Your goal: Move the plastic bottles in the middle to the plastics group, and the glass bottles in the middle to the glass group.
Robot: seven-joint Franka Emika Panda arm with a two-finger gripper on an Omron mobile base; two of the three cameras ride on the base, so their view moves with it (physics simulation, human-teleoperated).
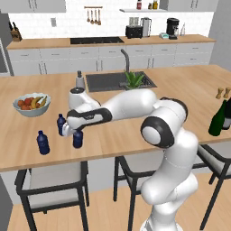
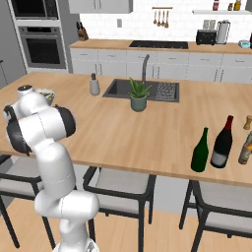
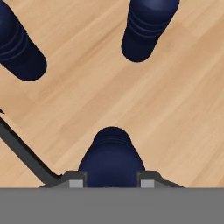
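My gripper (image 3: pixel 112 179) is shut on a small dark-blue plastic bottle (image 3: pixel 111 153), one finger against each side of it. In the left base view this bottle (image 1: pixel 78 139) is at the counter's front left, under the gripper (image 1: pixel 74 131). Two like blue bottles, the plastics group, stand close by: one (image 1: pixel 43 143) to the left and one (image 1: pixel 60 124) behind; both (image 3: pixel 19 46) (image 3: pixel 146 28) also appear in the hand view. At the island's right end stand a green glass bottle (image 2: pixel 200 150) and a near-black, red-topped one (image 2: pixel 222 143), beside a further bottle (image 2: pixel 245 147) at the frame edge.
A fruit bowl (image 1: pixel 31 104) sits behind the blue bottles. A grey soap dispenser (image 1: pixel 80 80), the sink (image 1: pixel 108 81) and a potted plant (image 1: pixel 134 80) lie mid-island. Wooden shakers (image 1: pixel 219 93) stand far right. Stools (image 1: pixel 54 180) line the island's front edge.
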